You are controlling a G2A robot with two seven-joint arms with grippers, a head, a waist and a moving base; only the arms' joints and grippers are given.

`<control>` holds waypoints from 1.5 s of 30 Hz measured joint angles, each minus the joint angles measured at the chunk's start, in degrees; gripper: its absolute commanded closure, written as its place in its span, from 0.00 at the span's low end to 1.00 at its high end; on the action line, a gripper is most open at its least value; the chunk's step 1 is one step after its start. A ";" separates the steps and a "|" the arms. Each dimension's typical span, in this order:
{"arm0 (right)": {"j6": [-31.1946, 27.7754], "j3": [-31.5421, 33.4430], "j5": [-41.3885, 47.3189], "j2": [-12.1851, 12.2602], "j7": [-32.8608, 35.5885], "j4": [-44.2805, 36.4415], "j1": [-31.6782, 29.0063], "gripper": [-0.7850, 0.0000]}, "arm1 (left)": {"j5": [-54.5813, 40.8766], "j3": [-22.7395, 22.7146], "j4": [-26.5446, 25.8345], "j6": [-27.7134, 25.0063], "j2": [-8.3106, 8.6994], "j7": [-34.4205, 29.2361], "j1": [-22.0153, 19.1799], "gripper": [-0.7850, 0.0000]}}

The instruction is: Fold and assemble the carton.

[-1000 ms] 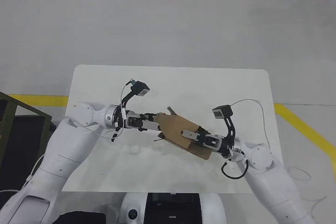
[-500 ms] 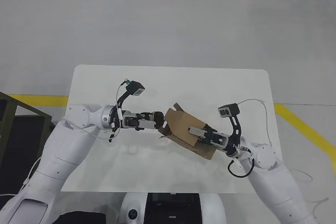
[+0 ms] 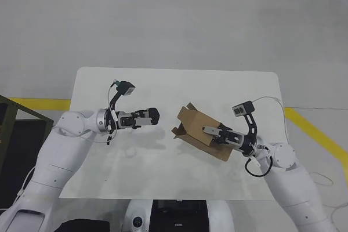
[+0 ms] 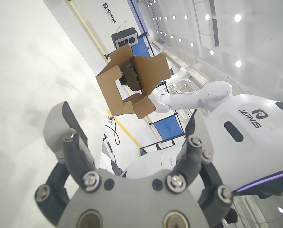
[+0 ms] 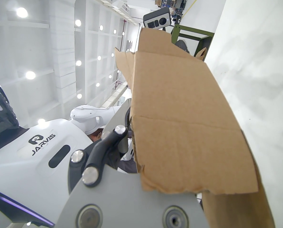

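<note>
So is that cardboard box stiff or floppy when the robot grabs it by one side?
Probably fairly stiff: the carton holds its open tube shape though only the right gripper clamps one wall. Its loose end flaps splay out, so they would likely bend easily. Hollow and thin-walled, it is likely light.

Spread pincer (image 4: 128, 112), carton (image 4: 152, 72) beyond

White table (image 3: 180, 81) on pale grey floor (image 3: 162, 29), yellow floor line (image 3: 322, 138), green rack (image 3: 4, 124) alongside.
</note>
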 measured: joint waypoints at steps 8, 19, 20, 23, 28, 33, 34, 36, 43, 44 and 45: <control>0.07 0.05 -0.26 -0.02 -0.67 -0.03 0.03 1.00 | 0.04 0.01 0.00 0.01 0.00 0.00 0.00 0.00; 0.07 0.05 -0.26 -0.02 -0.67 -0.03 0.03 1.00 | 4.66 0.05 -1.34 -3.91 -0.39 6.16 -0.29 0.00; 0.07 0.05 -0.26 -0.02 -0.67 -0.03 0.03 1.00 | 5.77 0.05 -1.07 -5.20 -0.45 6.72 -0.65 0.00; 0.07 0.05 -0.26 -0.02 -0.67 -0.03 0.03 1.00 | 10.72 0.45 -0.01 -8.94 -0.54 8.83 -2.29 0.00; 0.07 0.05 -0.26 -0.02 -0.67 -0.03 0.03 1.00 | 21.18 2.89 1.92 -15.48 -0.22 15.41 -4.62 0.00; 0.07 0.05 -0.26 -0.02 -0.67 -0.03 0.03 1.00 | 31.00 6.08 4.44 -23.36 0.81 23.40 -6.35 0.00; 0.07 0.05 -0.26 -0.02 -0.67 -0.03 0.03 1.00 | 32.43 6.74 5.08 -24.37 1.05 24.65 -6.72 0.00; 0.07 0.05 -0.26 -0.02 -0.67 -0.03 0.03 1.00 | 31.52 7.72 5.88 -24.54 1.28 24.63 -7.03 0.00; 0.07 0.05 -0.26 -0.02 -0.67 -0.03 0.03 1.00 | 32.35 7.68 4.76 -24.39 2.18 25.19 -6.77 0.00; 0.07 0.05 -0.26 -0.02 -0.67 -0.03 0.03 1.00 | 33.75 7.38 3.94 -24.39 2.26 25.82 -6.25 0.00; 0.07 0.05 -0.26 -0.02 -0.67 -0.03 0.03 1.00 | 35.26 7.18 3.14 -24.40 2.32 26.56 -5.69 0.00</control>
